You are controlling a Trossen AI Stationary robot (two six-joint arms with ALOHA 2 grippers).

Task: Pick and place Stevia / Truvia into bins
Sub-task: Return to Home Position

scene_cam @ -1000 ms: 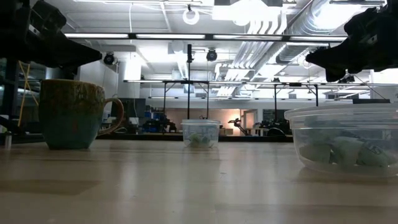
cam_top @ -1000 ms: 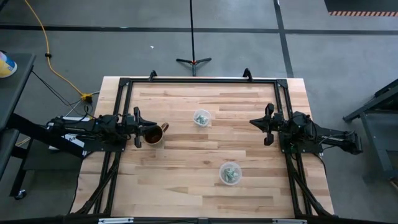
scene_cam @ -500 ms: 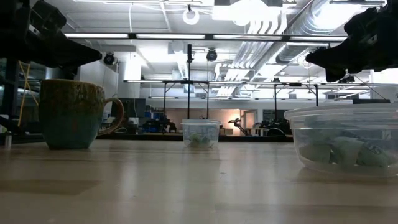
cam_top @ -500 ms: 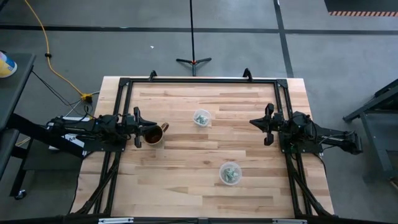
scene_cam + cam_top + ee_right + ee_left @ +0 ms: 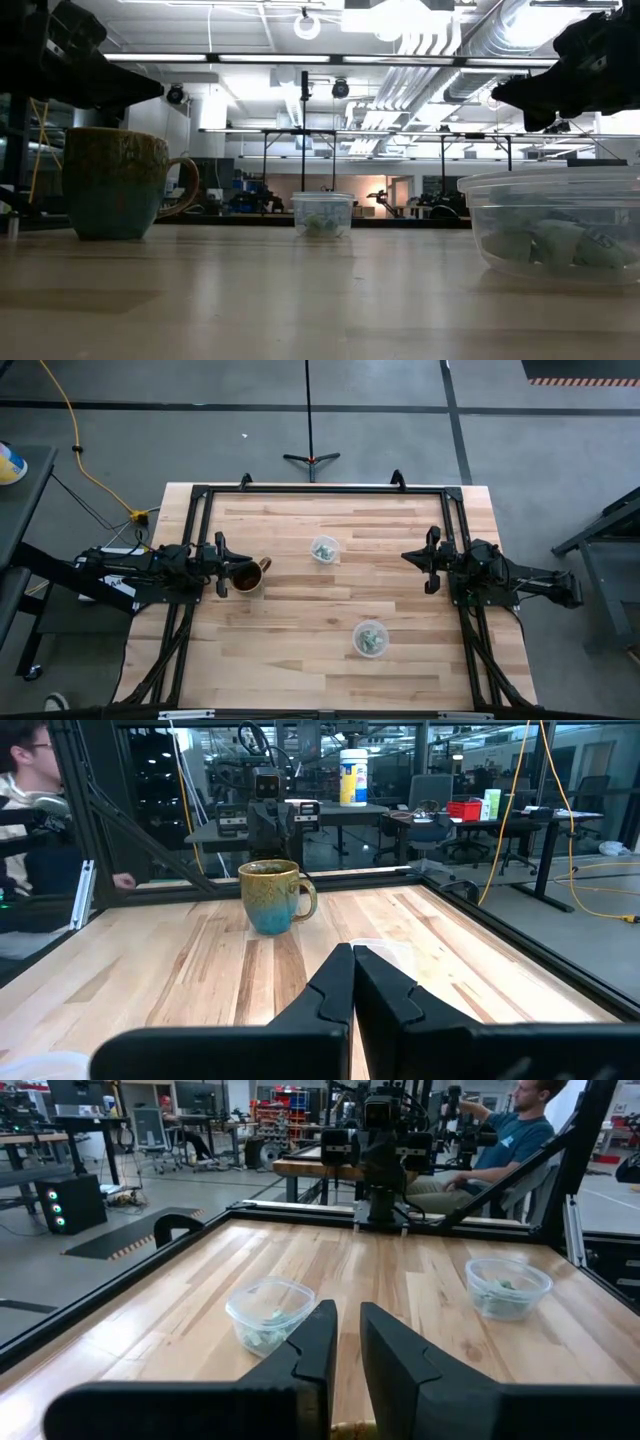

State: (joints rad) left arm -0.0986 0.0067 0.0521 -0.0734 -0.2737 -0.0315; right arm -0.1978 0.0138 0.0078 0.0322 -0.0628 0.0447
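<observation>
Left gripper (image 5: 348, 1312) first: its two dark fingers (image 5: 310, 1350) stand a narrow slot apart, with nothing between them. It hangs above the left side of the light wooden table (image 5: 300, 610). Right beneath its tips sits the brown-gold glazed handled mug (image 5: 246, 575), handle turned toward mid-table.

Across to the right gripper (image 5: 353, 953): the jaws are pinched to a hairline and empty. It is raised over the table's right side and looks straight across at that mug. In the low view both grippers hang clear of the wood, well apart, each at its own edge.

And the goods? Every one of the pale green-and-white paper sweetener packets (image 5: 268, 1335) I can make out lies inside a cup. One small rounded-square clear plastic cup (image 5: 245, 1318) stands upright near mid-table, toward the far edge, between the two arms and a little beyond the mug. Green-white paper is heaped at its bottom.

The second clear plastic cup (image 5: 520, 190) sits well apart from it, nearer the low camera's edge and closer to the right arm. It is upright too, with packets bunched against its wall.

Beyond the table, a seated person in a teal shirt (image 5: 500, 1130) shows behind the right arm's base.
</observation>
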